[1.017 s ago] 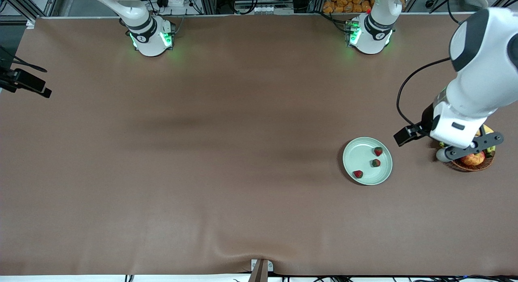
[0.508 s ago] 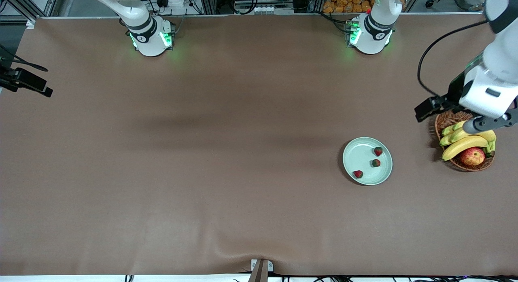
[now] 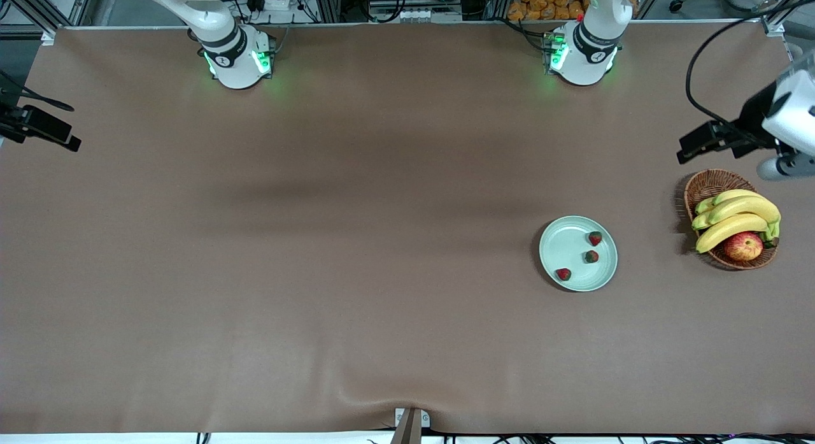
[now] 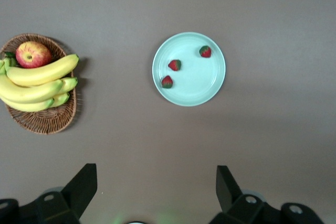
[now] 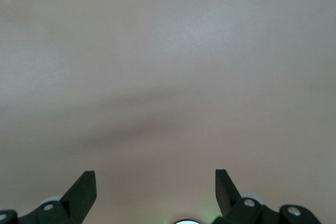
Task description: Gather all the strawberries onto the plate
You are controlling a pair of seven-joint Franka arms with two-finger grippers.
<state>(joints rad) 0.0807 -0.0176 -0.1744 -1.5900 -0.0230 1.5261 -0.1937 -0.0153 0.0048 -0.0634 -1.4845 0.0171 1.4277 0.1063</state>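
Front view. The plate (image 3: 578,253) lies on the brown table (image 3: 318,240) toward the left arm's end, and all three strawberries (image 3: 595,238) rest inside it: two close together and one, nearest the front camera, by the rim. Beside the plate, closer still to the left arm's end, stands a wicker basket (image 3: 707,184) holding bananas (image 3: 735,216) and an apple (image 3: 743,246). The left gripper (image 3: 789,167) hangs raised at the table's edge, over bare table just beside the basket's rim and well apart from the plate; it carries nothing. The right arm waits, only its base (image 3: 237,57) and gripper being visible.

Left wrist view. The left gripper (image 4: 157,192) looks straight down with its fingers (image 4: 81,187) spread wide and empty. Plate (image 4: 189,69) and strawberries (image 4: 175,65) lie well below it, with the basket (image 4: 47,119), bananas (image 4: 37,80) and apple (image 4: 33,54) beside them.

Right wrist view. The right gripper (image 5: 156,190) is likewise spread wide and empty, over bare table (image 5: 168,66).
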